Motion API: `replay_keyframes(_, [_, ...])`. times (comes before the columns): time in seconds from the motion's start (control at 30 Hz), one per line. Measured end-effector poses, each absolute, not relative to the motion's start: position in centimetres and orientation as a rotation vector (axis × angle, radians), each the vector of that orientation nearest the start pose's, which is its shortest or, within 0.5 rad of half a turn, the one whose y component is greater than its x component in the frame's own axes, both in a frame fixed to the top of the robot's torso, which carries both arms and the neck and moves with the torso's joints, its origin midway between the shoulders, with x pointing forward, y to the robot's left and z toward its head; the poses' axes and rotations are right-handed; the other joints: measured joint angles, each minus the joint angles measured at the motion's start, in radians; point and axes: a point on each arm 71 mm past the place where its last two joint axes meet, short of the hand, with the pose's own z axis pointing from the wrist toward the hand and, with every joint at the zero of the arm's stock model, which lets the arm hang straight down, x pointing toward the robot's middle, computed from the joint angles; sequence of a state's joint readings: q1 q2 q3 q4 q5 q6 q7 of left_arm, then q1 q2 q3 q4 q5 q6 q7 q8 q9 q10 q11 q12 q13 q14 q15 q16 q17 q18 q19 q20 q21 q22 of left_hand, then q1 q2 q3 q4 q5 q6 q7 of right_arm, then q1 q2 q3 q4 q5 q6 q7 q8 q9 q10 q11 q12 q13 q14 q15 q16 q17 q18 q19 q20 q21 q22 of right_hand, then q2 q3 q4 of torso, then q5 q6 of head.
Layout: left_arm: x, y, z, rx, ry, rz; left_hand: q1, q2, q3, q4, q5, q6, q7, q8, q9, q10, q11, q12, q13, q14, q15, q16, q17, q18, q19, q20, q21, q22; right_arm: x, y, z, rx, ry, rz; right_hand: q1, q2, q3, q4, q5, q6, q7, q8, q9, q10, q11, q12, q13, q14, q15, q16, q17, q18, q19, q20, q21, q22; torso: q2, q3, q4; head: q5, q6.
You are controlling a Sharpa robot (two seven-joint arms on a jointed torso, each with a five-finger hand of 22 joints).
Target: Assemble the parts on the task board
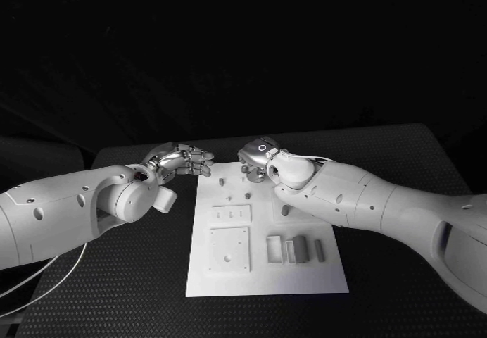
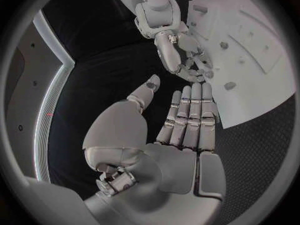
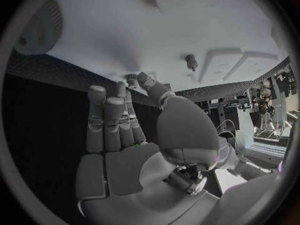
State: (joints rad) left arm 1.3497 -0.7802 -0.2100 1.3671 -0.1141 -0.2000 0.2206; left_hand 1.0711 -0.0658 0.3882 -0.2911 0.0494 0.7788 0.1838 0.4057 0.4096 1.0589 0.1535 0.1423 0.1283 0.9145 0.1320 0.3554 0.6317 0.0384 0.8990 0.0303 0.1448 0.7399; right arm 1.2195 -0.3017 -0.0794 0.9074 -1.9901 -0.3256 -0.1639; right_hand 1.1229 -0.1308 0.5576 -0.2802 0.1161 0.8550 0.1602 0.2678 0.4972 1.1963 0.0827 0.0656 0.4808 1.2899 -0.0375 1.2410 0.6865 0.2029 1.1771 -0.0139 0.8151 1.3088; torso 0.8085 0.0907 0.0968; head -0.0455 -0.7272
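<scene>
The white task board [image 1: 266,276] lies mid-table, also seen as the task board [image 2: 256,45] and the task board [image 3: 125,25]. Small grey pegs [image 1: 220,182] stand near its far end; flat plates [image 1: 229,248] and upright blocks [image 1: 298,248] sit nearer me. My right hand [image 1: 259,158] is over the board's far edge. That right hand [image 3: 125,130] has its thumb and a fingertip closed on a small peg [image 3: 131,79], and the right hand [image 2: 184,60] looks curled. My left hand [image 1: 183,160] hovers just left of the board; the left hand [image 2: 181,120] has straight fingers, thumb apart, holding nothing.
Another peg [image 3: 191,61] stands on the board close to the right hand, and further pegs [image 2: 230,85] lie near the board's edge by the left fingertips. Black textured table [image 1: 132,282] surrounds the board on all sides.
</scene>
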Motion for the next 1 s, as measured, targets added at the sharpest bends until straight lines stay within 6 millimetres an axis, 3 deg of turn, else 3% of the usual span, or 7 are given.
replay_keyframes(0.47, [52.1, 22.4, -18.2, -0.97, 1.681, -1.346, 0.0, 0.0, 0.0, 0.0, 0.0, 0.0, 0.0, -0.004, 0.0, 0.0, 0.0, 0.0, -0.001, 0.0, 0.0, -0.004, 0.001, 0.0, 0.0, 0.0, -0.004, 0.0, 56.2, -8.9, -20.5, -0.613, 1.44, 0.28, 0.0, -0.008, 0.005, 0.005, 0.0, -0.023, 0.009, -0.005, -0.006, -0.019, 0.005, 0.0, -0.016, -0.004, 0.004, 0.0, -0.003, -0.002, -0.002, 0.002, 0.0, 0.0, -0.001, 0.0018, -0.0033, -0.001, 0.003])
replay_keyframes(0.67, [51.9, 22.8, -18.2, -0.977, 1.678, -1.343, 0.0, 0.0, 0.0, 0.0, 0.0, 0.0, 0.0, -0.004, 0.0, 0.0, 0.0, -0.003, -0.001, 0.0, 0.0, -0.004, 0.001, 0.0, 0.0, 0.0, -0.004, 0.0, 55.9, -10.1, -17.3, -0.508, 1.396, 0.356, -0.004, -0.012, 0.01, 0.01, 0.0, -0.024, 0.01, -0.005, -0.006, -0.019, 0.005, 0.0, -0.018, -0.004, 0.004, 0.005, -0.005, -0.003, -0.002, 0.002, 0.0, 0.0, -0.001, 0.0043, -0.0079, -0.002, 0.019])
replay_keyframes(0.73, [51.9, 23.0, -18.2, -0.98, 1.676, -1.341, 0.0, 0.0, 0.0, 0.0, 0.0, 0.0, 0.0, -0.004, 0.0, 0.0, 0.0, -0.004, -0.001, 0.0, 0.0, -0.004, 0.001, 0.0, 0.0, 0.0, -0.004, 0.0, 55.9, -10.8, -16.0, -0.477, 1.378, 0.375, -0.01, -0.018, 0.011, 0.014, 0.0, -0.024, 0.01, -0.005, -0.006, -0.019, 0.004, 0.0, -0.02, -0.004, 0.004, 0.005, -0.007, -0.003, -0.002, 0.002, 0.0, 0.0, -0.002, 0.0062, -0.0107, 0.0, 0.023])
replay_keyframes(0.83, [51.9, 23.1, -18.2, -0.983, 1.674, -1.339, 0.0, 0.0, 0.0, 0.0, 0.0, 0.0, 0.0, -0.004, 0.0, 0.0, 0.0, -0.004, -0.001, 0.0, 0.0, -0.004, 0.002, 0.0, 0.0, 0.0, -0.004, 0.0, 56.0, -12.3, -14.7, -0.432, 1.363, 0.387, -0.008, -0.045, 0.014, 0.023, 0.0, -0.017, 0.01, 0.002, -0.006, 0.005, -0.007, 0.011, -0.018, -0.006, 0.002, 0.005, -0.01, -0.003, -0.004, 0.0, 0.0, 0.0, -0.003, 0.0086, -0.0164, 0.0, 0.028])
replay_keyframes(1.0, [51.8, 23.5, -18.2, -0.989, 1.667, -1.332, 0.0, 0.0, 0.0, 0.0, 0.0, 0.0, 0.0, -0.004, 0.0, 0.0, 0.0, -0.004, -0.001, 0.0, 0.0, -0.004, 0.002, 0.0, 0.0, 0.0, -0.004, 0.0, 56.0, -15.0, -13.7, -0.372, 1.364, 0.389, -0.006, -0.075, 0.006, 0.038, 0.0, -0.003, 0.011, 0.006, -0.006, 0.07, -0.025, 0.068, 0.039, -0.017, -0.009, 0.005, -0.015, -0.003, -0.017, 0.0, 0.0, 0.0, -0.006, 0.0138, -0.027, -0.004, 0.039])
